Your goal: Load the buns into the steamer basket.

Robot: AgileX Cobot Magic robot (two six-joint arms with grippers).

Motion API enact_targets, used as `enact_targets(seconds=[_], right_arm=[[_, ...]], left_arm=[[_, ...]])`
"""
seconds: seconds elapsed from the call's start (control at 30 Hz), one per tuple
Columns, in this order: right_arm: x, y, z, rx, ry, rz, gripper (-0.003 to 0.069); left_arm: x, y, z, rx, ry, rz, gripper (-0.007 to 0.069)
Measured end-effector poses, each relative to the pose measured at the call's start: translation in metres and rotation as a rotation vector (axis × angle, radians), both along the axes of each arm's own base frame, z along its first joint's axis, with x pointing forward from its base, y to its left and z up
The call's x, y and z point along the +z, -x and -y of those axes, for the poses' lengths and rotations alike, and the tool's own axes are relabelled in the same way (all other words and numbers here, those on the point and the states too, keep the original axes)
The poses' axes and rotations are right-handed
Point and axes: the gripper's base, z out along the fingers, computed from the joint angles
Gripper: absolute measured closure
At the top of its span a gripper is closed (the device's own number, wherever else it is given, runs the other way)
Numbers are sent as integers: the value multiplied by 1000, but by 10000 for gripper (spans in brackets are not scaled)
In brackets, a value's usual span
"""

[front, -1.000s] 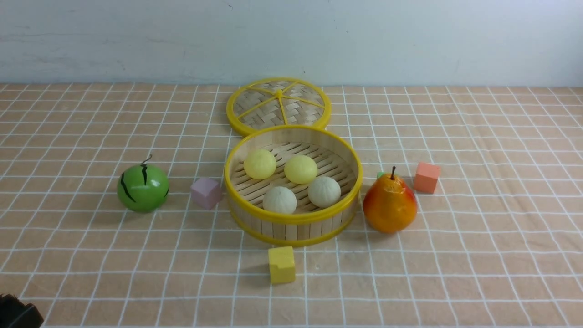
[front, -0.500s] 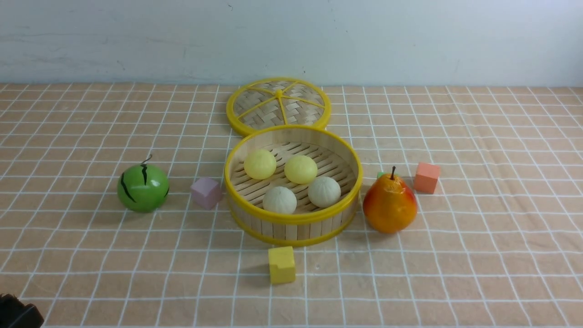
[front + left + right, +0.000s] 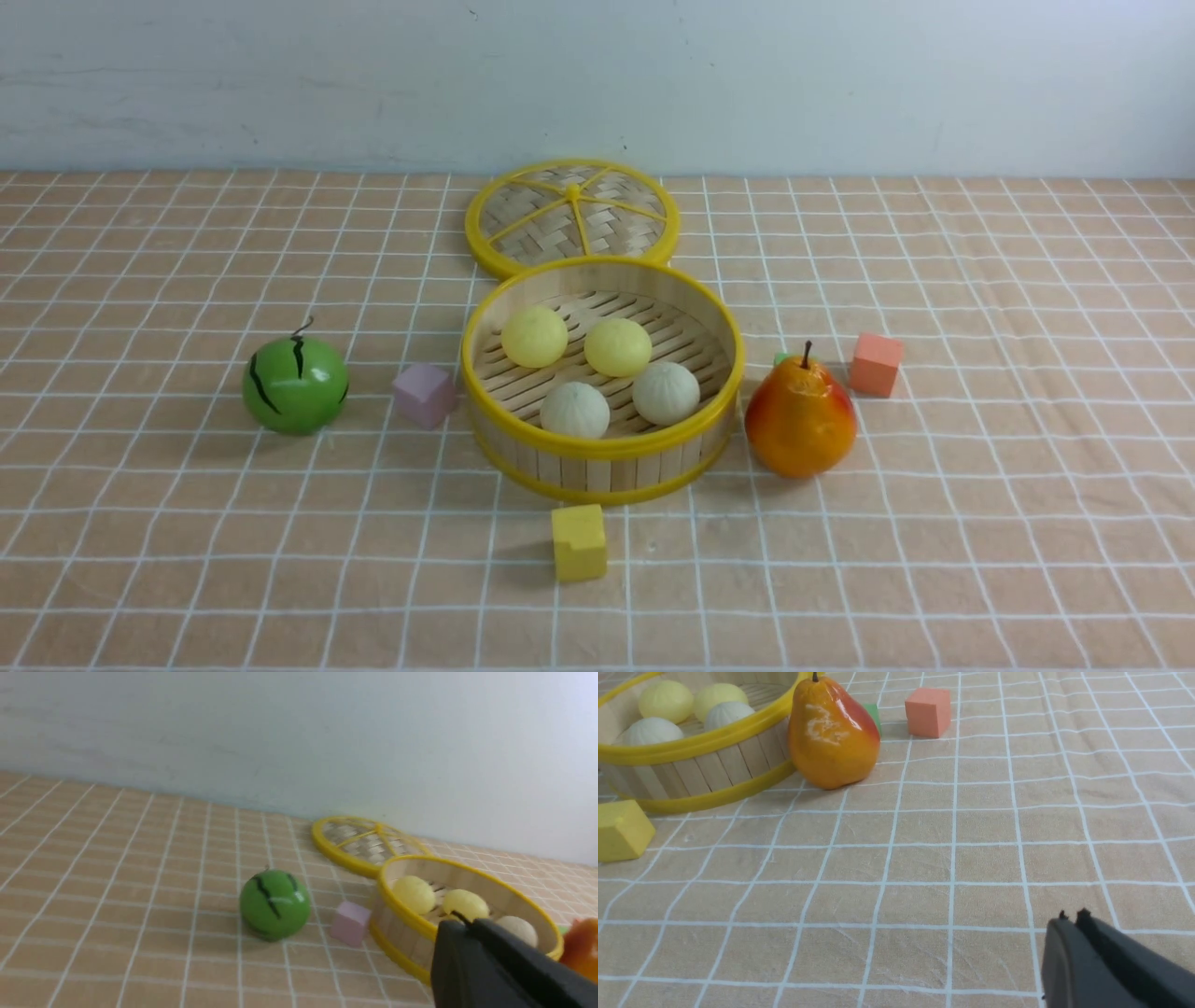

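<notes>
The steamer basket [image 3: 709,317] stands at the table's middle; it also shows in the left wrist view [image 3: 402,914] and the right wrist view [image 3: 691,742]. Four buns lie inside it: two pale yellow ones [image 3: 534,337] [image 3: 617,347] at the back, two off-white ones [image 3: 574,410] [image 3: 666,393] at the front. Neither gripper shows in the front view. My left gripper [image 3: 462,921] is shut and empty, raised well back from the basket on its left side. My right gripper [image 3: 1071,917] is shut and empty, over bare cloth near the table's front right.
The flat woven lid [image 3: 571,217] lies behind the basket. A striped green melon ball [image 3: 295,385] and a pink cube [image 3: 423,395] sit left of it. A pear [image 3: 800,419], an orange cube [image 3: 875,364] and a green cube [image 3: 873,716] sit right. A yellow cube [image 3: 578,542] is in front.
The dark piece of my left arm at the lower left corner of the front view has slipped out of the picture. The buns and basket have not moved.
</notes>
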Motion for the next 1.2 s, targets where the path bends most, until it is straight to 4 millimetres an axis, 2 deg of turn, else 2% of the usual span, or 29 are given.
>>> enact_targets(seconds=[0.03, 0.07, 0.1, 0.13, 0.2, 0.3, 1.2], right_arm=[[0, 0, 0, 0, 0, 0, 644], [0, 0, 0, 0, 0, 0, 641], [0, 0, 0, 0, 0, 0, 641], [0, 0, 0, 0, 0, 0, 637], [0, 0, 0, 0, 0, 0, 635], [0, 0, 0, 0, 0, 0, 629], [0, 0, 0, 0, 0, -1, 627]], left_arm=[[-2, 0, 0, 5, 9, -7, 638], [-23, -5, -1, 27, 40, -74, 638], [-26, -5, -1, 28, 43, -81, 638], [-44, -6, -2, 43, 77, -170, 638], [-56, -5, -3, 58, 107, -276, 638], [-64, -4, -3, 69, 124, -345, 638], [-63, -4, -3, 68, 137, -341, 638]])
